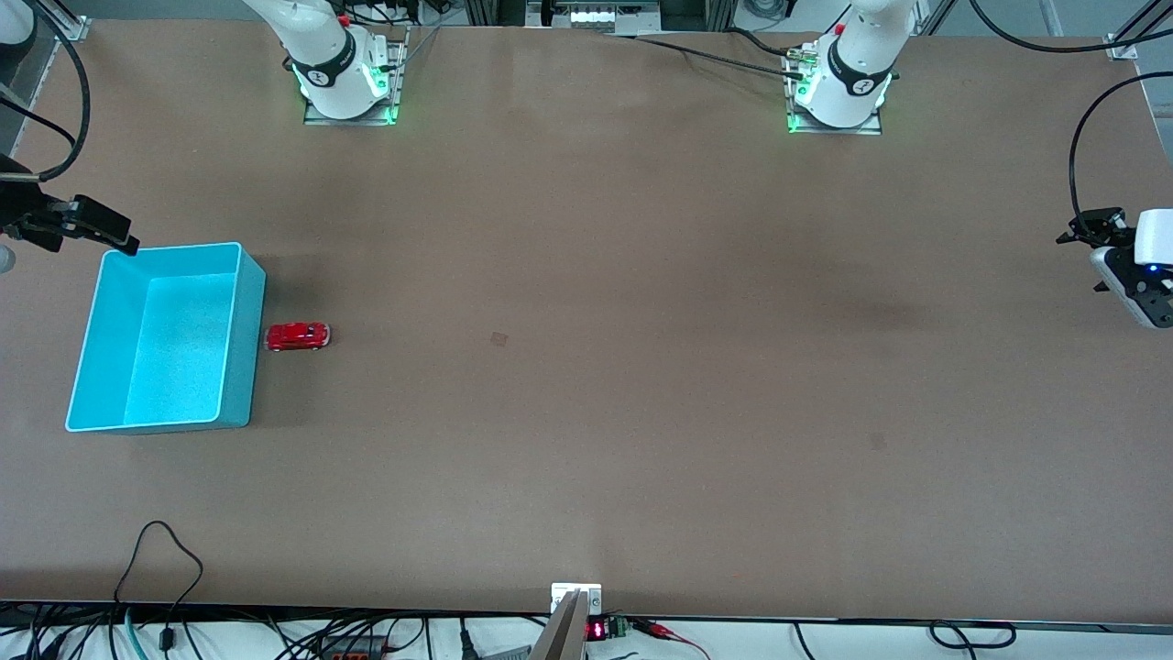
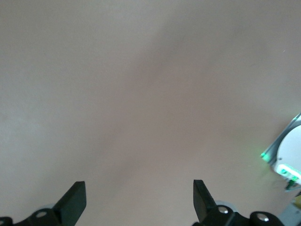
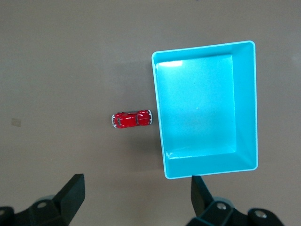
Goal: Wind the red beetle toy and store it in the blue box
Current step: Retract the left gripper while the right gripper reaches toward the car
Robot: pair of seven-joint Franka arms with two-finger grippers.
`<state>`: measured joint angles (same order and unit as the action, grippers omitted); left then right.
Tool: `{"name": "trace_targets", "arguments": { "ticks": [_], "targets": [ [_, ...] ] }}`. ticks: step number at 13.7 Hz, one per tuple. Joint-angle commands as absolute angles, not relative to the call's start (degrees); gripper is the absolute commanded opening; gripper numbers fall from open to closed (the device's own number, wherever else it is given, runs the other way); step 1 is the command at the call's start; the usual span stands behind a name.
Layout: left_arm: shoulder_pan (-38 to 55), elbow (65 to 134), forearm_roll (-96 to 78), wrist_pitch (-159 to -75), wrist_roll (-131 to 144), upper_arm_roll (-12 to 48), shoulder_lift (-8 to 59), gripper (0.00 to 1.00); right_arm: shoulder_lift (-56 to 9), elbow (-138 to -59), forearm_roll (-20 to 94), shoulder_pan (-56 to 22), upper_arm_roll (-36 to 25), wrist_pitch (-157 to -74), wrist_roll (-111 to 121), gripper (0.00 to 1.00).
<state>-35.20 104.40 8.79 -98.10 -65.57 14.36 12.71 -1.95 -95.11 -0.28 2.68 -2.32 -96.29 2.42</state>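
Observation:
The red beetle toy (image 1: 298, 336) stands on the brown table, right beside the blue box (image 1: 174, 339), on the box's side toward the left arm's end. The box is empty. My right gripper (image 1: 110, 229) is open and empty, up in the air over the box's corner nearest the robots' bases. The right wrist view looks down on the toy (image 3: 132, 118) and the box (image 3: 197, 108), with the open right gripper (image 3: 136, 183) above bare table. My left gripper (image 1: 1090, 229) is open and empty at the left arm's end of the table. The left wrist view shows it (image 2: 139, 188) over bare table.
The two arm bases (image 1: 344, 78) (image 1: 848, 82) stand along the table's edge farthest from the front camera. A small bracket (image 1: 576, 600) and cables (image 1: 156, 568) lie at the edge nearest that camera. The left arm's base light (image 2: 287, 162) shows in the left wrist view.

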Motion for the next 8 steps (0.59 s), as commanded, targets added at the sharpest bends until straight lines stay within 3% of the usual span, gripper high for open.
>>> {"name": "trace_targets", "arguments": {
  "ticks": [1,5,8],
  "targets": [
    [-35.2,104.9,8.6,-95.0,-60.7,16.3,9.2,1.0,-1.9,-94.7,0.1,2.6,-2.3,-96.4,2.0,1.0],
    [-35.2,97.9,8.5,-85.9,-48.1,21.5,8.4,1.0,-1.9,-94.7,0.4,2.6,-2.3,-96.6,1.9,1.0],
    [-35.1,91.4,8.2,-80.5,-37.6,29.1,9.0,1.0,-2.9,-94.7,-0.1,1.9,-2.2,-97.3,2.4,1.0]
  ]
}}
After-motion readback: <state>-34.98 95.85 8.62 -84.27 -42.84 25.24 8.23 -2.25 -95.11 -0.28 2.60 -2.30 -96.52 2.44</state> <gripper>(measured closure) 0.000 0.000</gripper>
